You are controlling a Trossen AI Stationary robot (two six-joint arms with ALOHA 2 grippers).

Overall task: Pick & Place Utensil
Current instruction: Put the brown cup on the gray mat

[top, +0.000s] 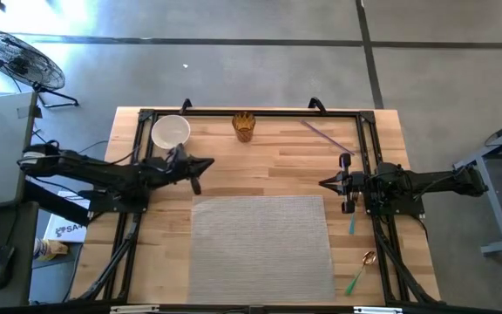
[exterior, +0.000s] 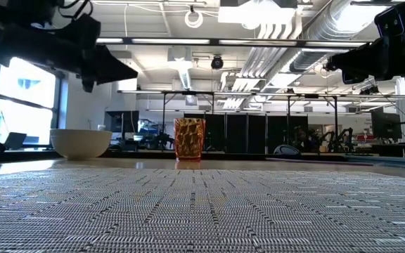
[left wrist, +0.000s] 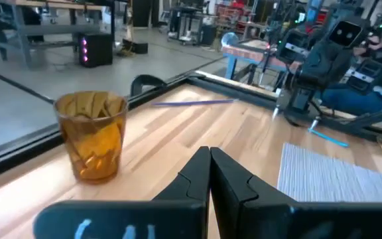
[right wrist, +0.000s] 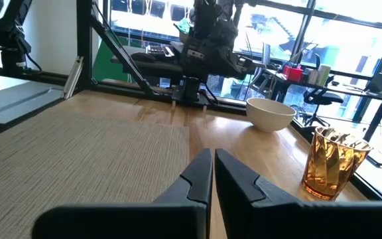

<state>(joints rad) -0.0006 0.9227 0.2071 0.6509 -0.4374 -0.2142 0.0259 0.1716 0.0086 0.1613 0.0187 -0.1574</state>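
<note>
Three utensils lie flat on the wooden table near its right edge: a thin purple one [top: 325, 135] at the far right, a teal one [top: 352, 225] beside my right arm, and a gold-headed spoon with a green handle [top: 361, 270] near the front. My left gripper [top: 207, 163] hovers shut above the table just past the white bowl [top: 171, 133], pointing level toward the right. My right gripper [top: 323, 183] hovers shut at the right side, pointing level toward the left. Neither has anything between its fingers.
A grey woven placemat [top: 261, 249] covers the table's middle and front. An amber ribbed glass [top: 244, 126] stands at the far edge's middle, the bowl to its left. A black frame [top: 251, 112] runs along the far and side edges.
</note>
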